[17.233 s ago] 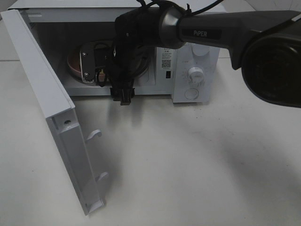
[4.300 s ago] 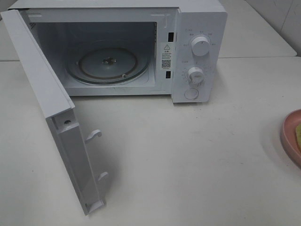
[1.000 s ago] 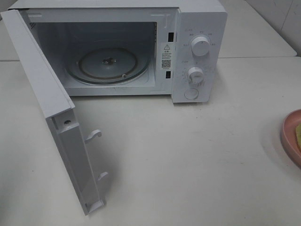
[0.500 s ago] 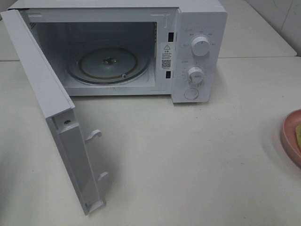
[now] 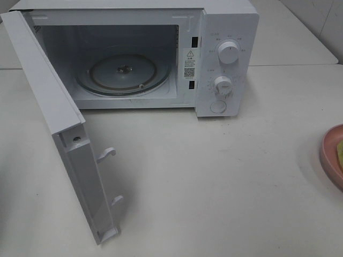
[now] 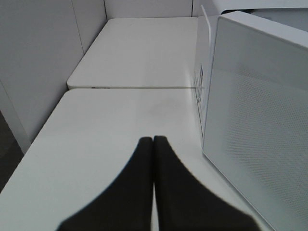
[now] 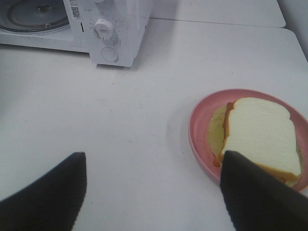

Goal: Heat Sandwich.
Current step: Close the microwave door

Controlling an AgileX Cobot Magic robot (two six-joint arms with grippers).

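Right wrist view: sandwich point(image 7: 260, 137) on its plate point(image 7: 199, 139) beside the wide-open, empty right gripper point(image 7: 154, 192); microwave point(image 5: 225, 32) open, nothing loaded; left gripper point(image 6: 153, 144) closed, empty.

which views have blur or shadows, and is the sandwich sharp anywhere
Left wrist: the shut pincer is a blurred black mass. Right wrist: the sandwich on the pink plate is sharp; the open pincer's fingers are soft. Exterior high: the microwave door casts a faint shadow.

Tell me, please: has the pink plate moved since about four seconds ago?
No. In the high view the pink plate sits at the same spot on the right edge, equally far from the microwave.
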